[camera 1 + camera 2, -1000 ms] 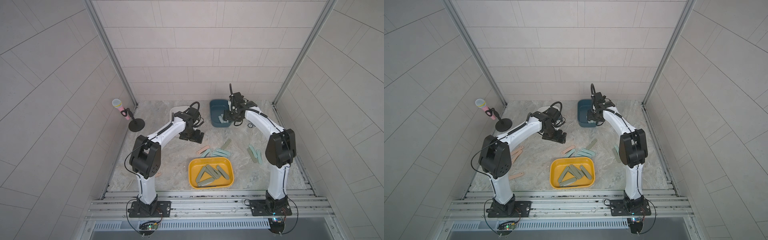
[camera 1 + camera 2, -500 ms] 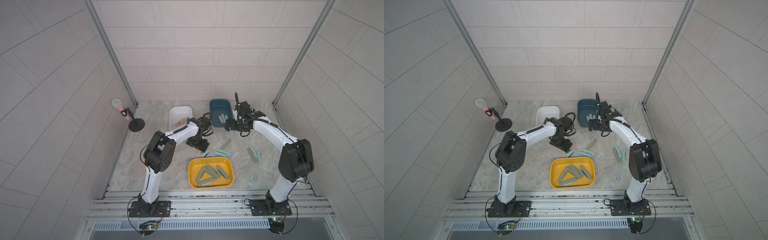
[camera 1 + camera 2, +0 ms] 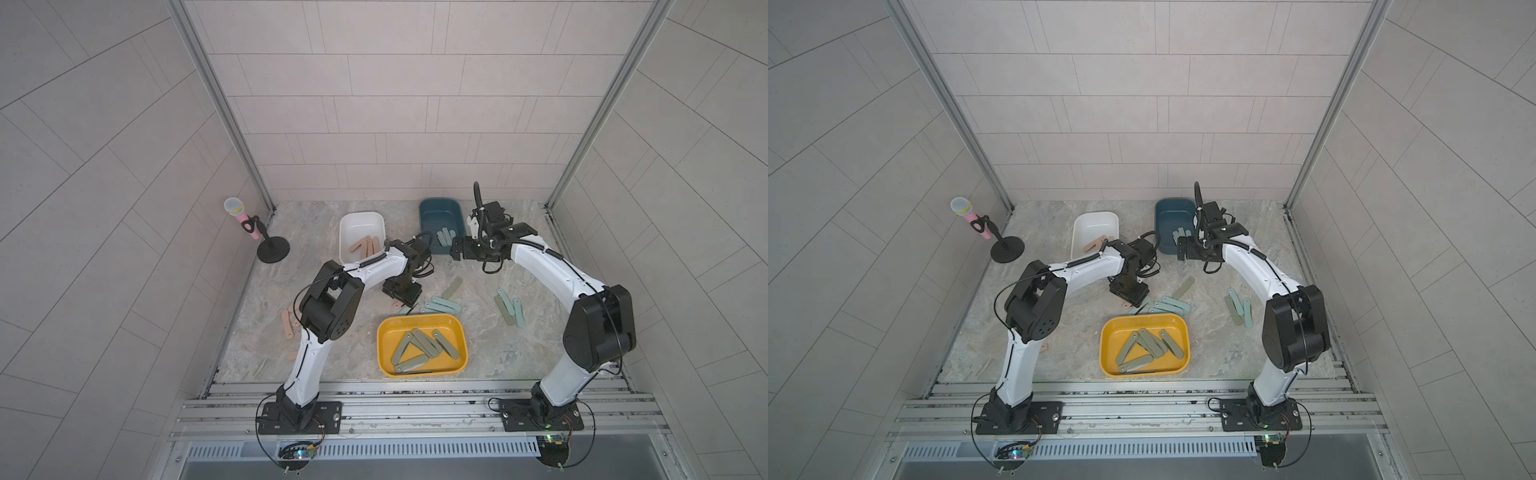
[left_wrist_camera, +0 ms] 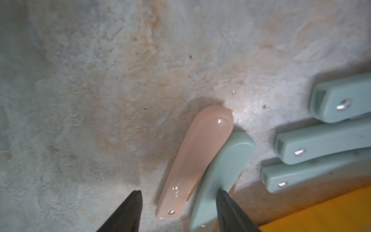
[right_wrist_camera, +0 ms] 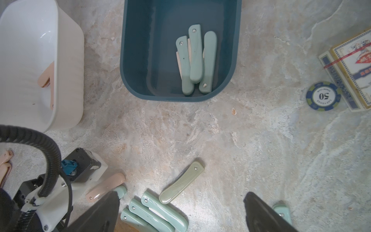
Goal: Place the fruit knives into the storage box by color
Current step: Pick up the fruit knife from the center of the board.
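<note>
1. L end effector [image 4: 178, 192]: jaws apart, set low over the counter [image 4: 80, 100]. The peach-pink knife [image 4: 196, 160] is straddled; no clamp seen.
2. A teal knife [image 4: 224, 170] is laid against that knife, beneath one finger, w/ the yellow box [image 4: 321, 213] just beyond.
3. R end effector [image 5: 181, 192]: jaws wide apart, nothing held. An olive knife [image 5: 180, 185] is seen on the counter below it.
4. Ahead of it, three teal knives [image 5: 195, 54] are held in the blue box [image 5: 128, 60].
</note>
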